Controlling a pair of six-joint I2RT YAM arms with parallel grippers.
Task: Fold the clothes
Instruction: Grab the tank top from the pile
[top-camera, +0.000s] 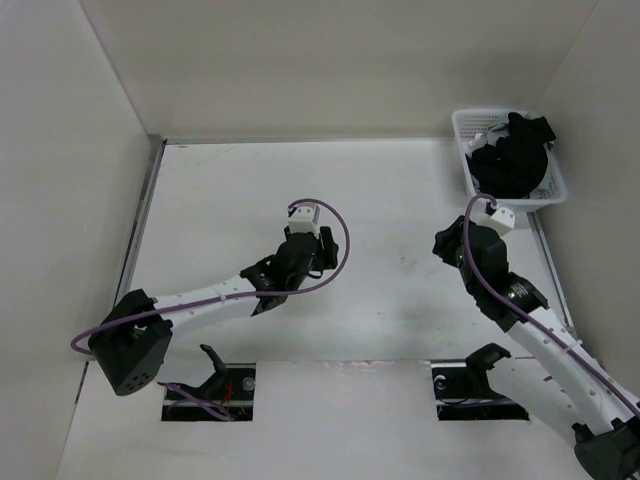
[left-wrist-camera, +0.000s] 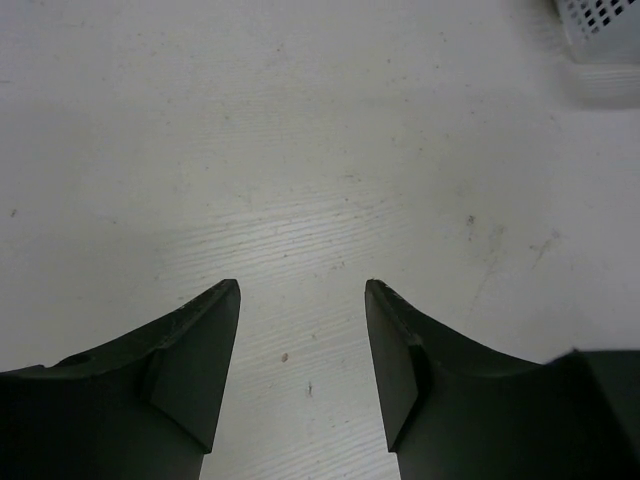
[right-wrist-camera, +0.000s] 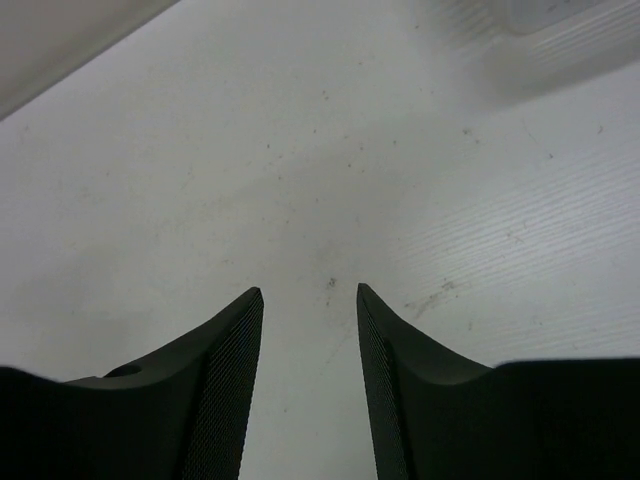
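Two empty grippers hang with jaws apart over the bare table (top-camera: 220, 200), the left gripper (left-wrist-camera: 303, 288) mid-table and the right gripper (right-wrist-camera: 308, 293) just beside the white basket (top-camera: 462, 126) in the far right corner, likely because the black clothes (top-camera: 512, 158) lie bunched inside it, not yet taken out.

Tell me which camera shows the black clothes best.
Top external: the black clothes lie heaped in the white basket at far right. Left wrist catches only a basket corner; right wrist shows none of the fabric.
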